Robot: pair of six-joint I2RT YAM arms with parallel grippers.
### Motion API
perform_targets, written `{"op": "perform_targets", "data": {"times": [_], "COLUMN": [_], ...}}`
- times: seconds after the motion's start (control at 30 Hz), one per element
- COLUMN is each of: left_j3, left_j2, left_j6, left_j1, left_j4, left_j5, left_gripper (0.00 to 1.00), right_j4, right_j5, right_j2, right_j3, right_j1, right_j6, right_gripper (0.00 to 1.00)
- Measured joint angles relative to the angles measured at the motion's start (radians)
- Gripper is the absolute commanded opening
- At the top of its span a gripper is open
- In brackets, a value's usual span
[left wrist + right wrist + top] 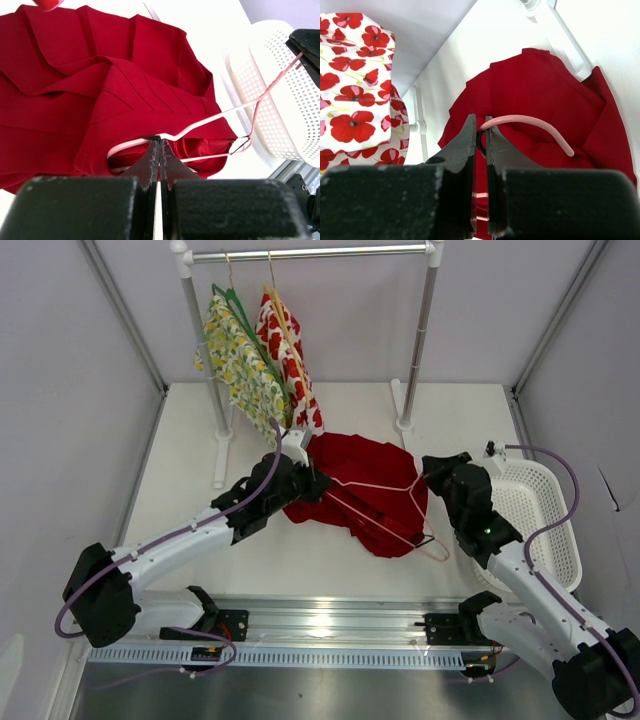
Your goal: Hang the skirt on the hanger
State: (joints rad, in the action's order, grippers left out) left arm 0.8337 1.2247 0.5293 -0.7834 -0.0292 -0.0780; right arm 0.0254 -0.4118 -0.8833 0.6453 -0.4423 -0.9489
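Note:
The deep-red skirt (370,490) lies crumpled on the table's middle. The pale pink wire hanger (375,483) lies across it, spanning between my two grippers. My left gripper (312,482) is shut on the hanger's wire at its left shoulder; in the left wrist view the tips (160,141) pinch the hanger (215,117) over the skirt (75,90), and red cloth sits inside the wire's loop. My right gripper (428,472) is shut on the hanger's hook (530,122), the tips (481,131) over the skirt (540,85). The hanger's far corner (438,550) pokes past the skirt's near edge.
A clothes rack (310,254) stands at the back, with a yellow-green floral garment (240,360) and a white garment with red flowers (290,365) hanging from it. Its feet (222,455) rest beside the skirt. A white basket (540,510) sits at the right, behind my right arm.

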Motion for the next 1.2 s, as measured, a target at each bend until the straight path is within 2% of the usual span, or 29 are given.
{"op": "perform_targets", "data": {"times": [0.57, 0.93, 1.2], "left_j3": [0.024, 0.218, 0.252], "left_j2": [-0.041, -0.026, 0.061], "left_j6": [-0.018, -0.096, -0.138], "left_j1": [-0.016, -0.029, -0.058], "left_j4": [0.042, 0.169, 0.253], "left_j5": [-0.014, 0.029, 0.074], "left_gripper": [0.0, 0.0, 0.0], "right_j4": [0.072, 0.036, -0.032], "right_j5": [0.054, 0.125, 0.14], "right_j2": [0.053, 0.046, 0.035], "right_j3": [0.033, 0.117, 0.113], "right_j1": [0.048, 0.049, 0.021], "right_j6": [0.009, 0.034, 0.089], "right_gripper": [0.0, 0.0, 0.0]}}
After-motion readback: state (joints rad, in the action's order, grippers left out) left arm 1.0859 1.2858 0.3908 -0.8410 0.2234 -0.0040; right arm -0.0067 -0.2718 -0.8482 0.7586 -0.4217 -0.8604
